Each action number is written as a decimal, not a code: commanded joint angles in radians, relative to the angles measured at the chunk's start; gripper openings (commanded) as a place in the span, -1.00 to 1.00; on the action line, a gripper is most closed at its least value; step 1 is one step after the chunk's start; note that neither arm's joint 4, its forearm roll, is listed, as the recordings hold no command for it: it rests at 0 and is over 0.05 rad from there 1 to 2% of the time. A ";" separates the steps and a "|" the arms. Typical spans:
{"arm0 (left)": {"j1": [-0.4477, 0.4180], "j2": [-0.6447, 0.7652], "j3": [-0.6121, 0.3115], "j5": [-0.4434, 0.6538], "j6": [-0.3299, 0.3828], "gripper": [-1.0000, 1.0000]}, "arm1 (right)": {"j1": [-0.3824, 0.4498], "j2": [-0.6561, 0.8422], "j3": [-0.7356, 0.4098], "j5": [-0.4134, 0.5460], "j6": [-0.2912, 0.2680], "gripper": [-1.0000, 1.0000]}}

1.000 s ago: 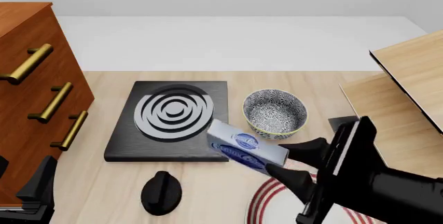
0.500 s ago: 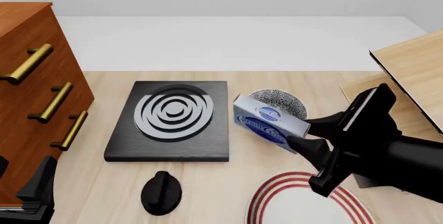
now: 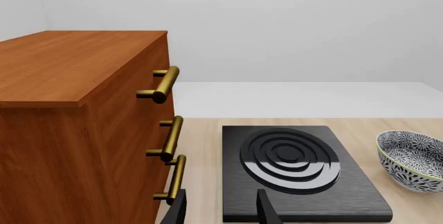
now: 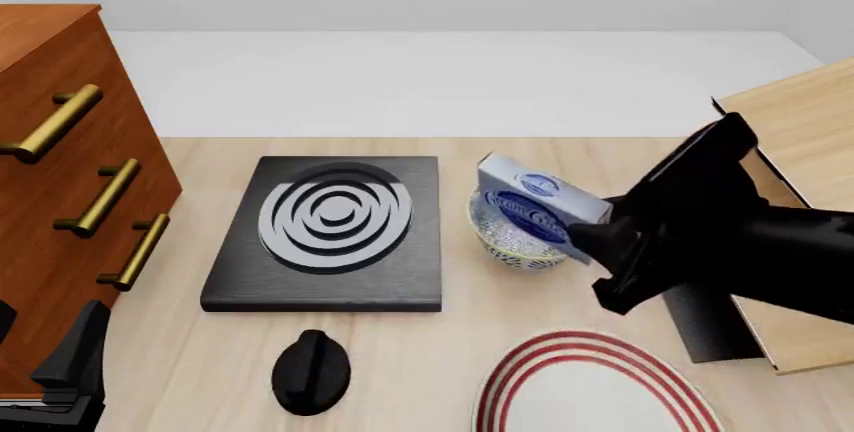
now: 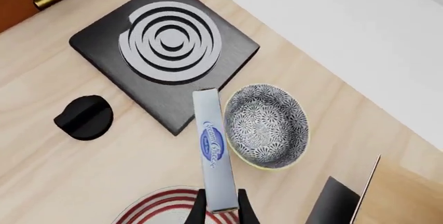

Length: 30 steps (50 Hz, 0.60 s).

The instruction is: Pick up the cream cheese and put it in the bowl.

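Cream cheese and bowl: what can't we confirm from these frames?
- Front view: the cream cheese covers most of the bowl, so its height above the rim is unclear.
- Right wrist view: the right gripper is cut off by the frame edge; only the fingertips show, clamped on one end of the box.
- Left wrist view: the cream cheese is out of frame, and the bowl is cropped by the edge.
- Box lettering: only 'Cream Cheese' is readable.

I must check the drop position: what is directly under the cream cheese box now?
In the front view the cream cheese, held by the right gripper, covers most of the bowl. In the right wrist view it appears beside the bowl's rim, above stove plate and table.
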 commanded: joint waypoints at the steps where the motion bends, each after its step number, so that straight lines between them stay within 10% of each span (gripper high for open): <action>1: 0.000 0.000 0.000 0.000 0.000 1.00 | -0.070 0.030 -0.040 0.034 0.014 -1.00; 30: 0.000 0.000 0.000 0.000 0.000 1.00 | -0.194 0.198 -0.105 0.002 0.041 -1.00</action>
